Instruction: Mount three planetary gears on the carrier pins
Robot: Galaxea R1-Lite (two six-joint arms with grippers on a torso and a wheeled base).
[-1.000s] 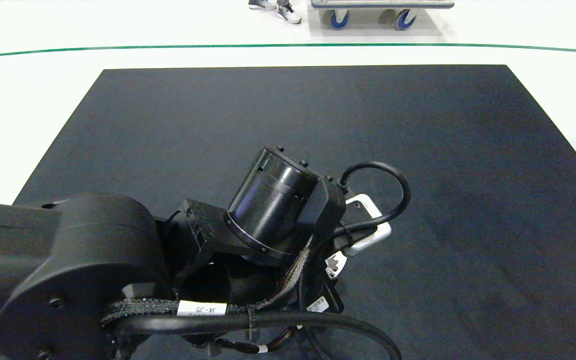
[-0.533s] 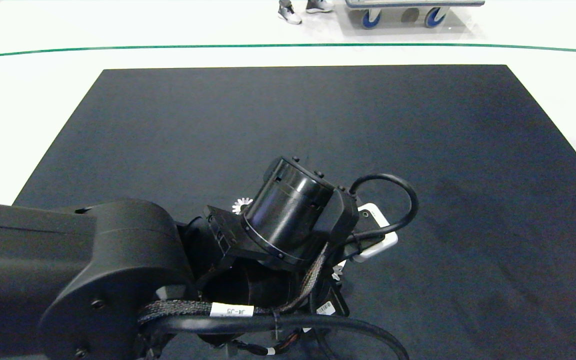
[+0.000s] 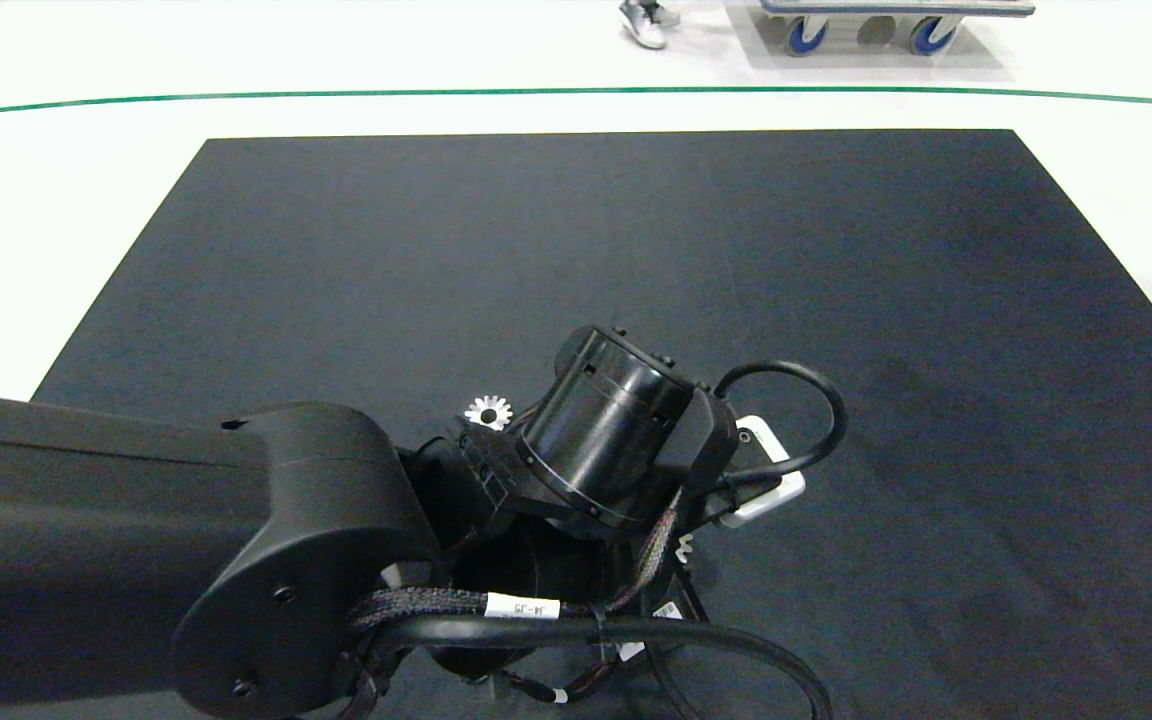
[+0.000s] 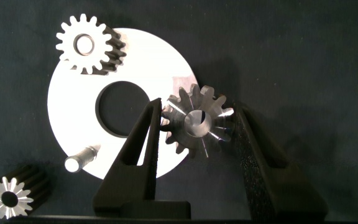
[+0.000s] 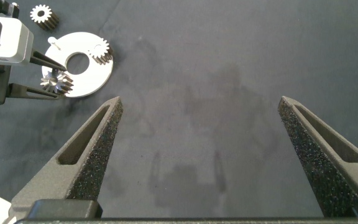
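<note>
1. Pale floor with a green line (image 3: 576, 92) runs beyond the desk; at the frame's top edge a person's shoe (image 3: 642, 24) and a wheeled cart (image 3: 896, 22) now sit further right than a second ago.

2. Dark, matte, finely grained mat (image 3: 936, 350) covers the desk.

3. Since the earlier frames the left arm (image 3: 236, 540) has pushed further toward the centre, and a loose gear (image 3: 488, 411) it covered then now shows just above its wrist.

4. In the left wrist view the left gripper (image 4: 194, 127) has its fingers (image 4: 135, 152) spread around a silvery gear (image 4: 196, 122) tilted over the disc's rim; both fingers touch its teeth and hold it between them, and I cannot tell whether it sits on a pin.

5. Flat and round, the white disc (image 4: 73, 93) has a large centre hole; a pale gear (image 4: 84, 45) sits seated at its edge, and one bare whitish pin (image 4: 81, 157) stands near the opposite rim.

6. A third gear (image 4: 8, 197), bright with pointed teeth and a dark bore, lies on the mat off the disc.

7. The right gripper (image 5: 204, 112) hangs well apart above bare mat, its rough foam-faced fingers (image 5: 92, 149) wide apart, with the disc small in the upper left of its frame.
</note>
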